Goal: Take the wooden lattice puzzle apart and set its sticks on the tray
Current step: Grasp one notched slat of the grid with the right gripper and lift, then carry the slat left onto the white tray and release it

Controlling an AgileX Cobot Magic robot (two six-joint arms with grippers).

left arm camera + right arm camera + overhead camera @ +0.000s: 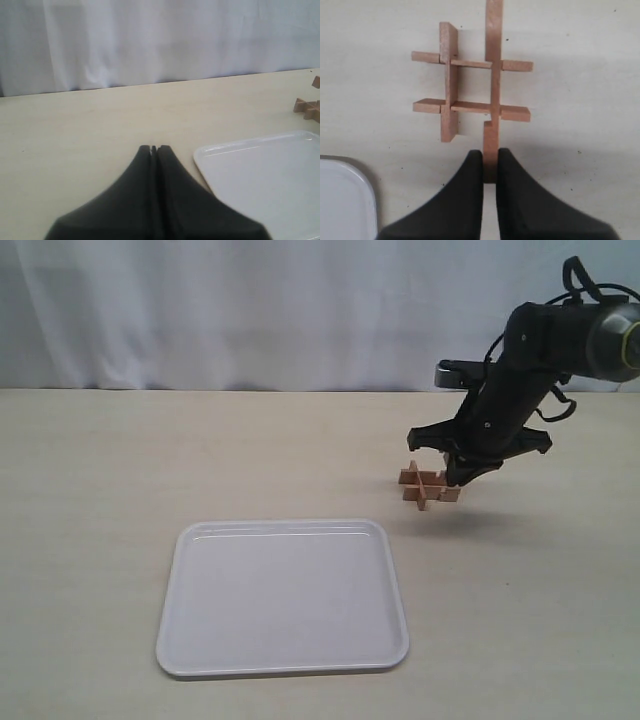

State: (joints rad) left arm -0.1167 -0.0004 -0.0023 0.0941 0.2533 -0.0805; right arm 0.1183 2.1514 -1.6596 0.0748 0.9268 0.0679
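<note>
We see the right arm (520,380) slope down from the far right, its wrist bent so the right gripper (455,478) tips leftward onto the wooden lattice puzzle (428,486). The puzzle is just beyond the far right corner of the tray (283,528), outside it. The gripper's fingers pinch the end of one stick (493,75). The left gripper (154,148) is clenched on nothing, low over the table (75,130).

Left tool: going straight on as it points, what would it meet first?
Nothing close: ahead of the left tool lies bare table up to the curtain, though depth is unclear. The tray sits off that line.
</note>
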